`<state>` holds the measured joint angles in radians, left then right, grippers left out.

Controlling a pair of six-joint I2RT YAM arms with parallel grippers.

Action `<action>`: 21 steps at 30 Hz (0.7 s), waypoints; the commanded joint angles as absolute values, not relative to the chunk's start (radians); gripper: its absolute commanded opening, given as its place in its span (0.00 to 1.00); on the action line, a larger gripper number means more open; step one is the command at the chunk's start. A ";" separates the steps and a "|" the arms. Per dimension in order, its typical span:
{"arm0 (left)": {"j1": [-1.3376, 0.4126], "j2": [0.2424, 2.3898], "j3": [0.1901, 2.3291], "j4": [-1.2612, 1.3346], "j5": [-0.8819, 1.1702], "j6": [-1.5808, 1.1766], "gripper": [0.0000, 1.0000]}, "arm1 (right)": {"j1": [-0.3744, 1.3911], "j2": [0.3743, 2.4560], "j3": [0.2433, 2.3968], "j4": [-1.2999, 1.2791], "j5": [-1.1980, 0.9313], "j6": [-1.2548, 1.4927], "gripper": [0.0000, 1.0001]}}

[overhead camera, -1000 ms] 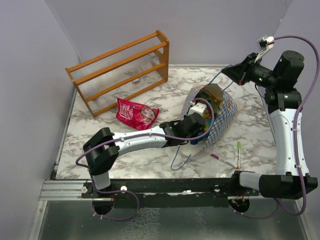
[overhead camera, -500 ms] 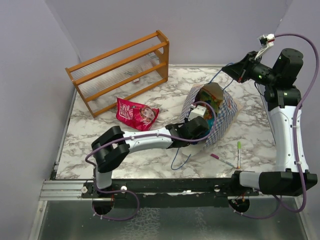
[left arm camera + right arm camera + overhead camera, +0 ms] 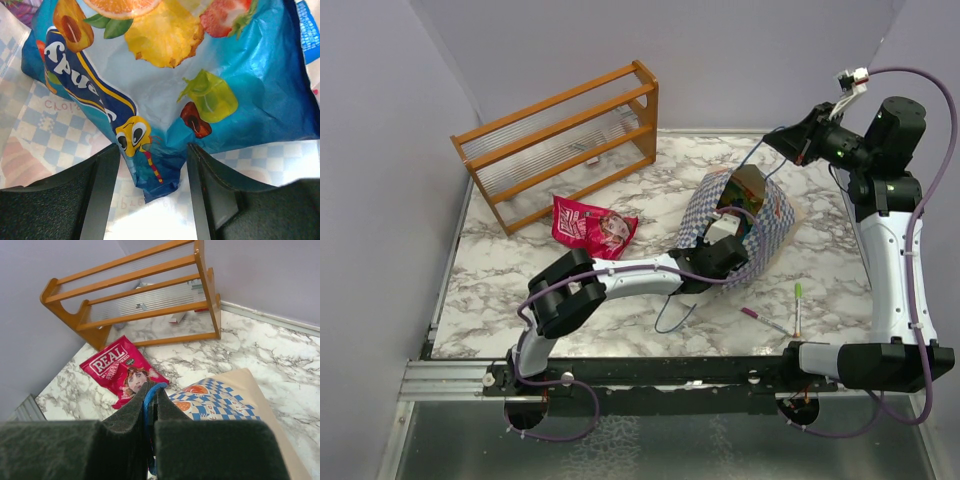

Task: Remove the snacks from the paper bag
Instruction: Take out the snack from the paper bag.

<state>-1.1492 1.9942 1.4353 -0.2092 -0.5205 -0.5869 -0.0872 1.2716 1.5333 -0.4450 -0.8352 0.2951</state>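
Note:
The paper bag (image 3: 772, 213) lies on its side with its mouth toward the left arm. My right gripper (image 3: 784, 142) is shut on the bag's blue cord handle (image 3: 154, 388) and holds it up above the bag (image 3: 220, 399). My left gripper (image 3: 724, 238) is inside the bag's mouth and open. In the left wrist view a blue fruit-print snack packet (image 3: 165, 90) fills the frame. Its lower corner hangs between my open fingers (image 3: 102, 190), with gaps on both sides. A red snack packet (image 3: 592, 226) lies on the table outside the bag and also shows in the right wrist view (image 3: 120, 370).
A wooden rack (image 3: 560, 140) stands at the back left and also shows in the right wrist view (image 3: 140, 295). A pink marker (image 3: 763, 320) and a green marker (image 3: 798, 300) lie near the front right. A blue cord loop (image 3: 672, 318) trails in front of the bag.
My left arm has shifted to the right, its gripper still inside the bag's mouth. The right gripper has stayed up, holding the handle.

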 commanded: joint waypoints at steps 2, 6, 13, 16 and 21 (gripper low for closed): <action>-1.135 2.045 1.436 -0.227 -0.561 -0.587 0.60 | -0.092 1.256 1.540 -0.392 -0.812 0.289 0.01; -1.131 2.088 1.446 -0.243 -0.564 -0.588 0.62 | -0.092 1.258 1.542 -0.396 -0.815 0.282 0.01; -1.111 2.139 1.463 -0.193 -0.535 -0.543 0.58 | -0.092 1.241 1.526 -0.386 -0.824 0.285 0.01; -1.110 2.147 1.478 -0.184 -0.543 -0.528 0.39 | -0.092 1.238 1.529 -0.401 -0.815 0.273 0.01; -1.110 2.136 1.554 -0.264 -0.578 -0.516 0.08 | -0.092 1.231 1.533 -0.411 -0.808 0.257 0.01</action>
<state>-1.1145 2.1311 1.4956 -0.2001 -0.5461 -0.5411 -0.0864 1.2659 1.5280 -0.4500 -0.8349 0.2821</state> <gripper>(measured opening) 0.165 0.016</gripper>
